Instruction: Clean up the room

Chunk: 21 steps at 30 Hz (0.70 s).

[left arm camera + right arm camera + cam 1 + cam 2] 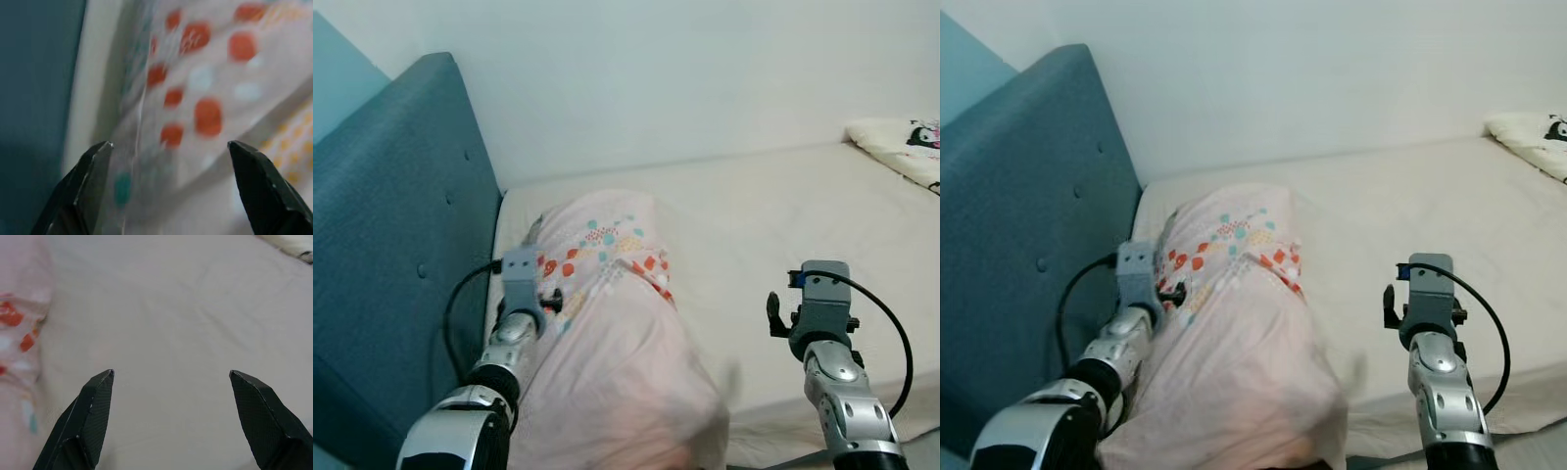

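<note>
A pale pink pillow [607, 343] with orange, teal and yellow spots lies on the cream bed [773, 211], close to the blue headboard. My left gripper [168, 152] is open right at the pillow's spotted side nearest the headboard, with the fabric [205, 93] just ahead of its fingers; it shows at the pillow's edge [548, 298]. My right gripper [171, 382] is open over bare sheet to the right of the pillow, holding nothing. The pillow's edge [19, 333] shows at the side of the right wrist view.
The padded blue headboard [391, 235] rises along the left of the bed. A white wall runs behind the bed. A white cushion with a cartoon print [906, 147] lies at the far right of the mattress. Bare sheet stretches between it and the pillow.
</note>
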Motion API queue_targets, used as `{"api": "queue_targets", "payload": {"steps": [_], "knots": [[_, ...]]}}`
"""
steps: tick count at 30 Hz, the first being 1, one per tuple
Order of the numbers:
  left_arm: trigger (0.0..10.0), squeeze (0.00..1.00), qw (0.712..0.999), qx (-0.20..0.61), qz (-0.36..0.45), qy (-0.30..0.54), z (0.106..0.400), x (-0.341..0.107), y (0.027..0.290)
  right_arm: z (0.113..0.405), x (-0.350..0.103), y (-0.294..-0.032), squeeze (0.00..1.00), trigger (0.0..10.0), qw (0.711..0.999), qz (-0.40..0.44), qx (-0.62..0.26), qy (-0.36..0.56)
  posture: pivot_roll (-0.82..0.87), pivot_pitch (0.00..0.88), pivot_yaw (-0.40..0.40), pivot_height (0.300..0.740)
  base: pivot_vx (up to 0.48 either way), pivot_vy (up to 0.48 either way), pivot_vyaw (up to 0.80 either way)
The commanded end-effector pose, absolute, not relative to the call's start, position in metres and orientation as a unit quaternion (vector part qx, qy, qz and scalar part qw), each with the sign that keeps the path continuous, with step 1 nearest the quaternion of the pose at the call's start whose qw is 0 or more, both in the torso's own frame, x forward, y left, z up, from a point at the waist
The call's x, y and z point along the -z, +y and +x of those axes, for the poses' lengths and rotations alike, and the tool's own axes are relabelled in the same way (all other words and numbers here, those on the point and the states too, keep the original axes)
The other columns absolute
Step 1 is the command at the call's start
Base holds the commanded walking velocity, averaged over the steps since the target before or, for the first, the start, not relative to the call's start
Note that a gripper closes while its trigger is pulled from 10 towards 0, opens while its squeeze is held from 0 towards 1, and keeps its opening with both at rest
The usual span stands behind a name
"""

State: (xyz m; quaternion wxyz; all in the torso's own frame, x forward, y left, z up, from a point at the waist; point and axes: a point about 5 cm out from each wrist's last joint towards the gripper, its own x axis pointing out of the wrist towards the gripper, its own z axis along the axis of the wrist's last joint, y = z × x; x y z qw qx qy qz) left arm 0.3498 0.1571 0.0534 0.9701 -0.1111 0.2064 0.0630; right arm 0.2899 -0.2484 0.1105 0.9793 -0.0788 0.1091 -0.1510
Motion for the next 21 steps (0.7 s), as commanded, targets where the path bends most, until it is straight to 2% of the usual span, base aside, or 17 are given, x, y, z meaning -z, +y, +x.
{"api": "queue_targets", "payload": {"steps": [1, 4, 7, 9, 12, 20, 21], "knots": [[10.0, 1.0, 0.959, -0.055, -0.164, 0.225, 0.345, -0.045, 0.154, 0.283, -0.108, -0.244, 0.0, 10.0, 0.979, -0.077, 0.149, 0.117, -0.1, 0.057, 0.115, 0.638, 0.0, 0.0, 0.0], [10.0, 1.0, 0.955, -0.052, -0.184, 0.227, 0.344, -0.043, 0.153, 0.277, -0.11, -0.242, 0.0, 10.0, 0.979, -0.076, 0.15, 0.114, -0.12, 0.094, 0.125, 0.638, 0.0, 0.0, 0.0], [10.0, 1.0, 0.932, -0.032, -0.268, 0.241, 0.34, -0.038, 0.145, 0.265, -0.114, -0.242, 0.0, 10.0, 0.979, -0.075, 0.153, 0.112, -0.15, 0.146, 0.131, 0.638, 0.0, 0.0, 0.0], [10.0, 1.0, 0.924, -0.022, -0.293, 0.244, 0.339, -0.036, 0.142, 0.262, -0.115, -0.242, 0.0, 10.0, 0.979, -0.074, 0.155, 0.112, -0.15, 0.146, 0.131, 0.638, 0.0, 0.0, 0.0], [10.0, 1.0, 0.905, -0.004, -0.345, 0.249, 0.337, -0.034, 0.137, 0.252, -0.122, -0.241, 0.0, 10.0, 0.979, -0.073, 0.158, 0.108, -0.18, 0.202, 0.128, 0.638, 0.0, 0.0, 0.0], [10.0, 1.0, 0.901, 0.004, -0.351, 0.256, 0.333, -0.03, 0.134, 0.244, -0.134, -0.236, 0.0, 10.0, 0.98, -0.072, 0.156, 0.104, -0.2, 0.269, 0.125, 0.638, 0.0, 0.0, 0.0], [10.0, 0.0, 0.88, 0.019, -0.4, 0.255, 0.332, -0.03, 0.125, 0.238, -0.134, -0.234, 0.0, 10.0, 0.979, -0.071, 0.156, 0.109, -0.2, 0.29, 0.122, 0.638, 0.0, 0.0, 0.0]]}}
